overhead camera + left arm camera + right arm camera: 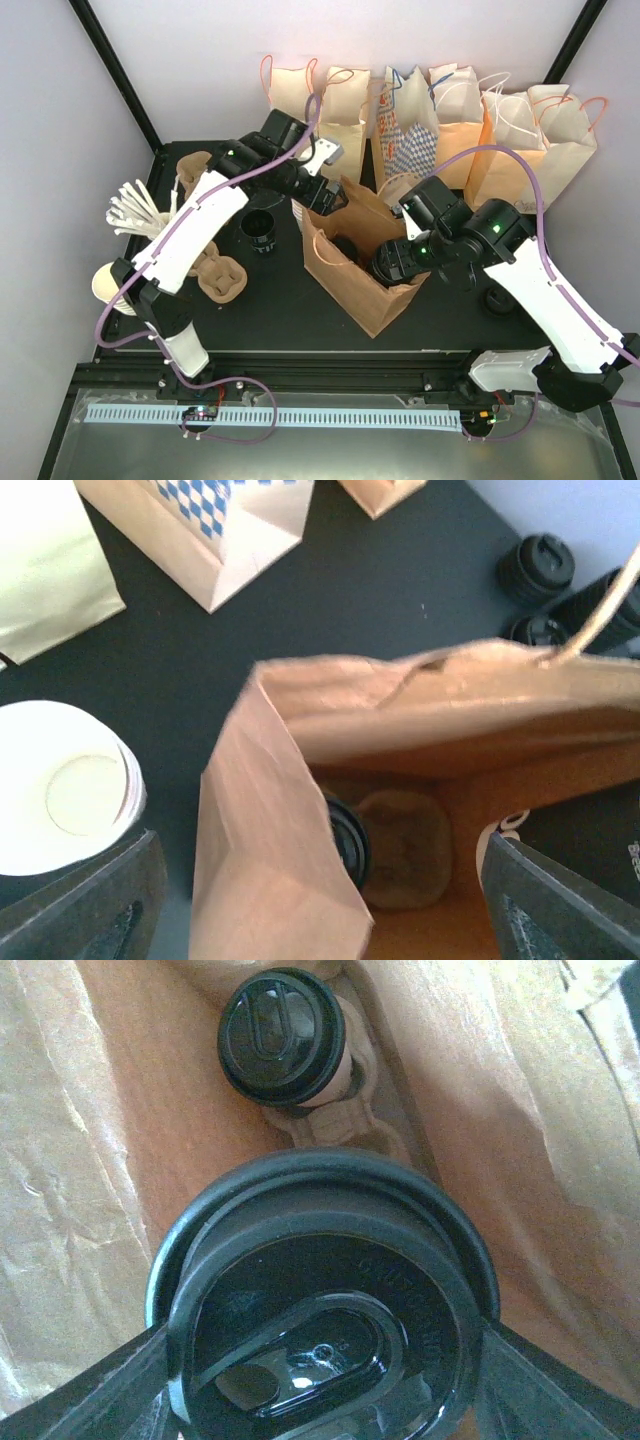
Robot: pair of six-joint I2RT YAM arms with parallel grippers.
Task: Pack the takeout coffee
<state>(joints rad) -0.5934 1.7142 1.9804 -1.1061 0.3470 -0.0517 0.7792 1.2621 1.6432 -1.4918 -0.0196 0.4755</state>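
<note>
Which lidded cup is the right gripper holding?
The takeout coffee whose black lid fills the right wrist view, clamped in the right gripper. The other lidded cup sits deeper in the brown bag.

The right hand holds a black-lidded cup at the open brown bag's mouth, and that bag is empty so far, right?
No: the bag already holds one black-lidded cup in a cardboard carrier, as the right wrist view shows. The right hand does hold a second lidded cup at its mouth.
</note>
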